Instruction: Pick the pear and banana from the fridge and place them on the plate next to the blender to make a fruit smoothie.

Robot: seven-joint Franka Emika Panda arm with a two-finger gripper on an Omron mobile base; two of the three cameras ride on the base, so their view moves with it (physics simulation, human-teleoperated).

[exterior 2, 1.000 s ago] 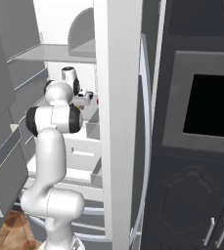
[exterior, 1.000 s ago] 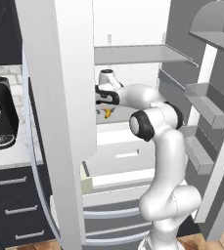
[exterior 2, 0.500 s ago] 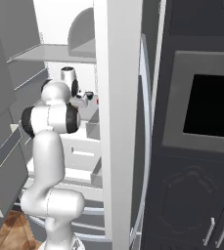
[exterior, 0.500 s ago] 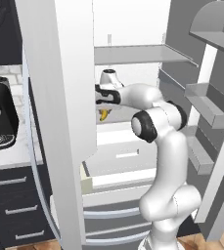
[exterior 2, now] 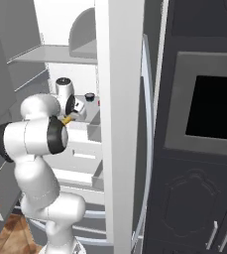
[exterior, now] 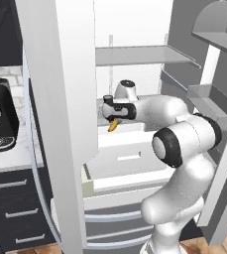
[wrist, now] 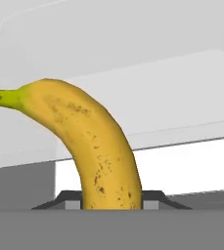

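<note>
Holding item: banana (wrist: 99, 146), clamped low on its body by the gripper (exterior: 111, 112), jaws closed onto it at the bottom centre of the hand view; stem arcs to the upper left of that frame.
- Location: mid-frame in the left base view, the yellow end (exterior: 113, 126) hanging below the hand, inside the fridge (exterior: 135, 89) above a white drawer front.
- Handling, judged: light, curved, soft under pressure, skin smooth; likely to pivot in the jaws if swung fast. Best taken across the thick middle, short axis, moderate squeeze.
- Near edges: drawer lip just below the fruit; white door slab (exterior: 65, 114) fills the left of centre in the left base view, beside the hand.
- Open room: clear gap toward the camera between door and racks (exterior: 206, 94) at the frame's right; shelf (exterior: 140, 54) overhead, well above.
- Far: small dark cup (exterior 2: 89, 96) on the shelf, upper centre-left of the right base view, near the hand.
- Pear, plate, blender: not located.
</note>
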